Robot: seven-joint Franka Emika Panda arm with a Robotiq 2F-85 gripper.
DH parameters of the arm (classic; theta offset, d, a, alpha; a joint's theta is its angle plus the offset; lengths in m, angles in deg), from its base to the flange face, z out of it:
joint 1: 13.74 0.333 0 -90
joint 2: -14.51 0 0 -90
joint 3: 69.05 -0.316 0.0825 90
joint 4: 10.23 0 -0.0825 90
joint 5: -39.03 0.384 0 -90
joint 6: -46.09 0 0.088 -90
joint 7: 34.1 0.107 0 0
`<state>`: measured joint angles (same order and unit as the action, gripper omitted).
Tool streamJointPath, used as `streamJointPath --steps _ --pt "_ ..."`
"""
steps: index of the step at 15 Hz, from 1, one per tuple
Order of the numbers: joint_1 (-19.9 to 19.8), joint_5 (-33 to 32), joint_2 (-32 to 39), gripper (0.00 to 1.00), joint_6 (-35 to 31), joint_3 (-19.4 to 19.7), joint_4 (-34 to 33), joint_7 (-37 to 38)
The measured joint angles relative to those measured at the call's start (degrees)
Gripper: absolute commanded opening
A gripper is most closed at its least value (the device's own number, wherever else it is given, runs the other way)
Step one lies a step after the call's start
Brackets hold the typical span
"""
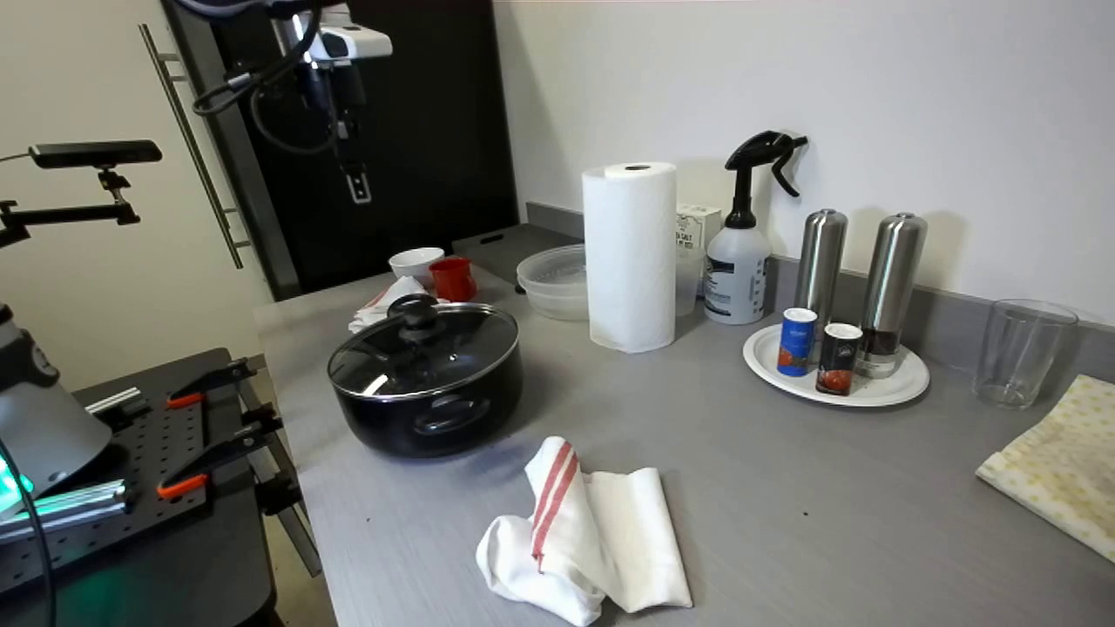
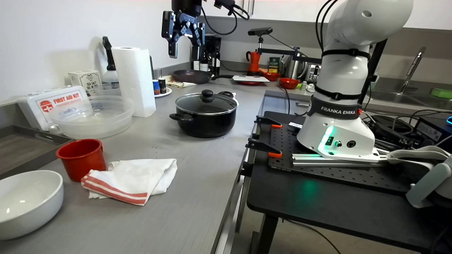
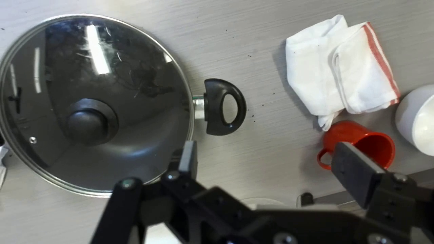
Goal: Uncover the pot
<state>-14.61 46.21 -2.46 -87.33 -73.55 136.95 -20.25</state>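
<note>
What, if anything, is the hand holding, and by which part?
Nothing is held: the hand hangs open in the air, its jaws apart with nothing between them, and the glass lid sits on the black pot.

- The pot is black, and the lid knob is too.
- The cup is red.
- The bowl is white.
- Both towels are white with red stripes.
- The cream cloth has yellow spots.

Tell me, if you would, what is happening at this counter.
A robot arm, tasked with uncovering the black pot, has its gripper open above the counter, holding nothing. The glass lid is on the pot, its black knob untouched, so the uncovering is not yet done.
</note>
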Motion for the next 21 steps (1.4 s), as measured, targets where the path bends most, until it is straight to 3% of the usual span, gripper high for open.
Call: streamJointPath --steps 13,21 --pt "-5.1 0.5 17.7 1.0 0.2 8.2 -9.9 3.7" --pt "-6.6 0.7 22.2 1.0 0.2 11.7 -11.5 6.1"
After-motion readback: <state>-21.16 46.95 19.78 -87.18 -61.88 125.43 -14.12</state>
